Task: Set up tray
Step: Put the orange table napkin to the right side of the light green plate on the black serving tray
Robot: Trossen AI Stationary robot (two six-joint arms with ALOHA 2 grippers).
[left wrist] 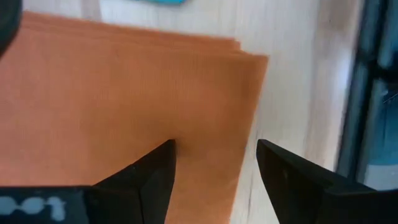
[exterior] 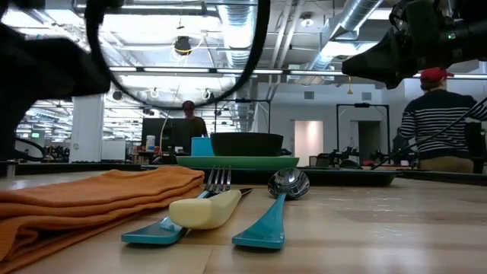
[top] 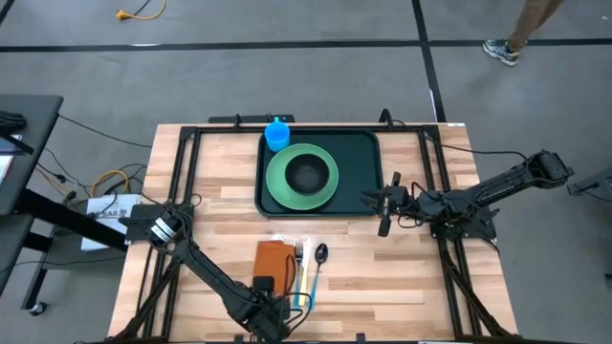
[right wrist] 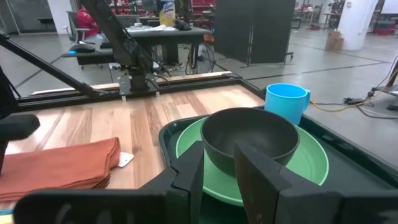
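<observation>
The dark green tray (top: 363,153) lies at the table's far middle. On it rest a light-green plate (top: 287,191) with a dark bowl (top: 306,174) and a blue cup (top: 277,134). A folded orange napkin (top: 274,260) lies near the front edge, with a teal fork (exterior: 163,228), a yellow utensil (exterior: 205,209) and a teal spoon (exterior: 270,221) beside it. My left gripper (left wrist: 214,149) is open just above the napkin's near end, one finger over the cloth and one past its edge. My right gripper (right wrist: 219,171) stands at the tray's right rim, its fingers a narrow gap apart and empty.
Black frame rails (top: 182,182) run along the table's left and right sides. A person (exterior: 441,114) stands in the room beyond the table. Bare wood (top: 220,191) lies left of the tray and between the tray and the utensils (top: 354,239).
</observation>
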